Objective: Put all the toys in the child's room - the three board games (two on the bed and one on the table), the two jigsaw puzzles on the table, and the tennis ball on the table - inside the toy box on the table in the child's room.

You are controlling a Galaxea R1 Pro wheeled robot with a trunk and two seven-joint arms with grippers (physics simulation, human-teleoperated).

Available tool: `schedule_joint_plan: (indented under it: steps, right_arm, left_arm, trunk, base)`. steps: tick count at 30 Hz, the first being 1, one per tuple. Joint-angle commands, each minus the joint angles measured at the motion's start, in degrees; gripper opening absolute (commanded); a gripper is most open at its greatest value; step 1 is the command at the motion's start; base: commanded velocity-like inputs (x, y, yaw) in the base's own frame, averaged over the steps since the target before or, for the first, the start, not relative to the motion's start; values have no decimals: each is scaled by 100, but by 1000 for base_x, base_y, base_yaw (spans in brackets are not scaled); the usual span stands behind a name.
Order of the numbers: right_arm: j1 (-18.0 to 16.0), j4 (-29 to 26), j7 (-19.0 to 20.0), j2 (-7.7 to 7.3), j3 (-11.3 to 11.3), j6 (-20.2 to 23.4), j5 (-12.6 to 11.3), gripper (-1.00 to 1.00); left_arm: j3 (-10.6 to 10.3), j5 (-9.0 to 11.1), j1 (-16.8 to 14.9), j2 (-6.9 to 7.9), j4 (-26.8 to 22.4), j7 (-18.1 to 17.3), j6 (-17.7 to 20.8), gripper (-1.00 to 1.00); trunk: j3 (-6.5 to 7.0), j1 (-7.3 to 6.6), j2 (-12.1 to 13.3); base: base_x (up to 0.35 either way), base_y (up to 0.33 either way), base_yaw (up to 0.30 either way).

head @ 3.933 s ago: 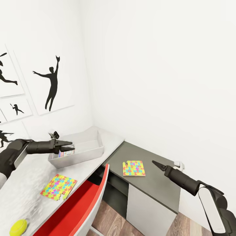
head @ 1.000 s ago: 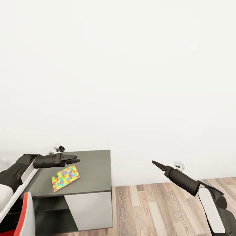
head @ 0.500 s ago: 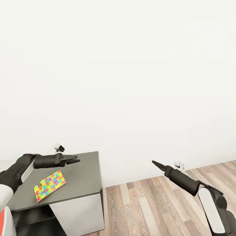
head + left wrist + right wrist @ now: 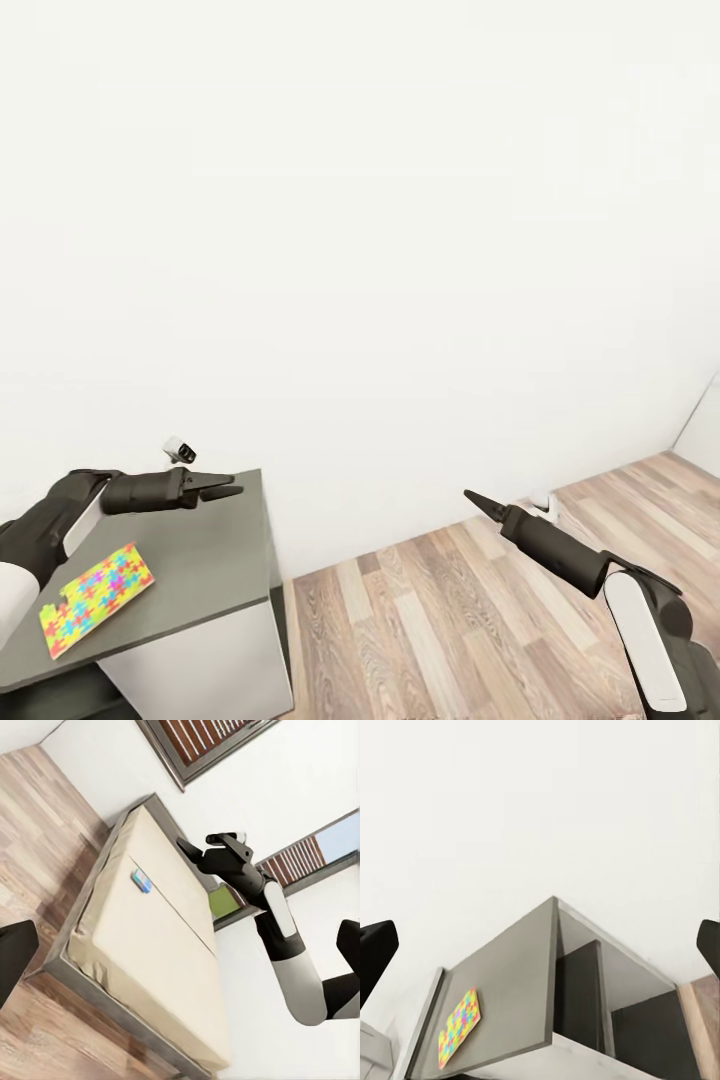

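meanwhile both grippers empty: left gripper (image 4: 228, 487) slightly parted above table (image 4: 215, 560), right gripper (image 4: 470, 495) open

No readable text, label, brand, number or sign appears on any surface in these three views.
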Motion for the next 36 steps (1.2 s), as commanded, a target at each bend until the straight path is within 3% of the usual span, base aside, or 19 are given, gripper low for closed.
schedule_joint_plan:
  steps: [1,36]
  right_arm:
    - [-8,2,12,2,-7,39,-10,100]
    - [-8,22,2,10,-7,38,-14,100]
  left_arm:
    - [-26,21,-6,12,-1,-20,60,100]
    - [-27,21,-6,-14,-1,-20,90,100]
  trunk:
    - [-14,4,-14]
    - [-14,4,-14]
  base:
    - [0,0,-277]
    - [0,0,-277]
